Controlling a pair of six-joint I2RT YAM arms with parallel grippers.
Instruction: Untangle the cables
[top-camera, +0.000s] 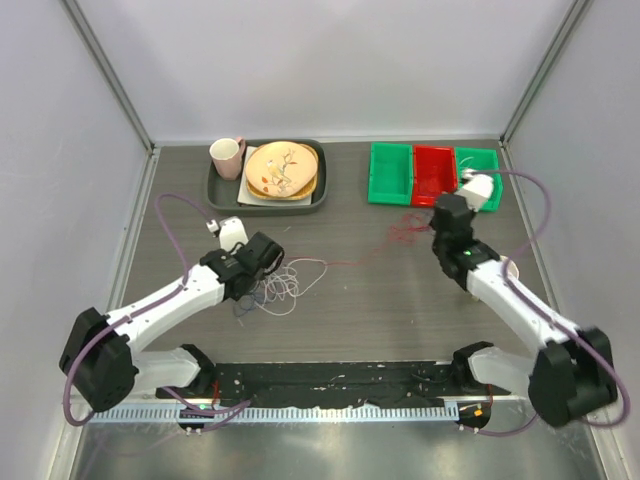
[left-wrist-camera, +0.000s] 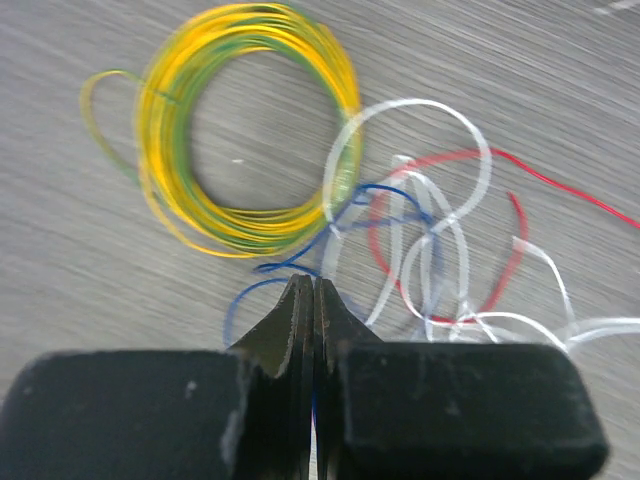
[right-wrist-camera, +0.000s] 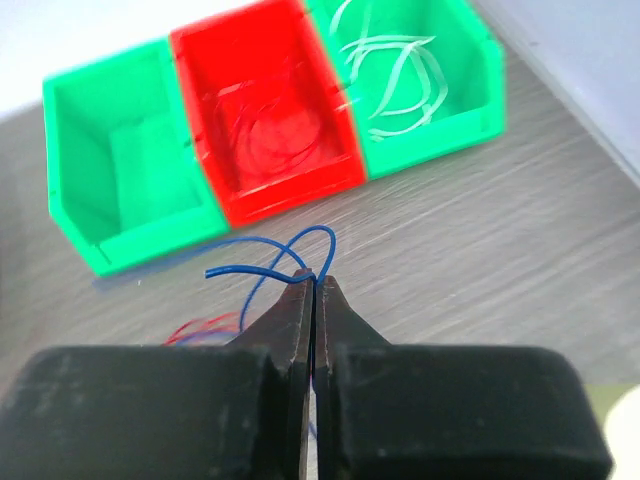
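- Grey wood-grain table, white walls all round, and the cables lie in a loose knot in front of the left arm, with one red strand running off to the right.
- Left gripper: jaws pressed tight together, and a dark blue strand looks to be nipped between them. White loops and a red cable cross just beyond the tips.
- That yellow wire ring overlaps the white loops at its right edge, and it's no part of the job.
- Right gripper: fingers clamped shut on a blue cable that curls up from the tips, close in front of the bins. I cannot tell whether it is the one the left gripper has.
- Red bin holds red wire, and the green bin beside it holds white.
- Handling call: these strands are featherweight, springy and slick, so a hard tug likely tightens the knot. Best hold is on a free end or an outer loop, well apart from the crossings, drawn out slowly.
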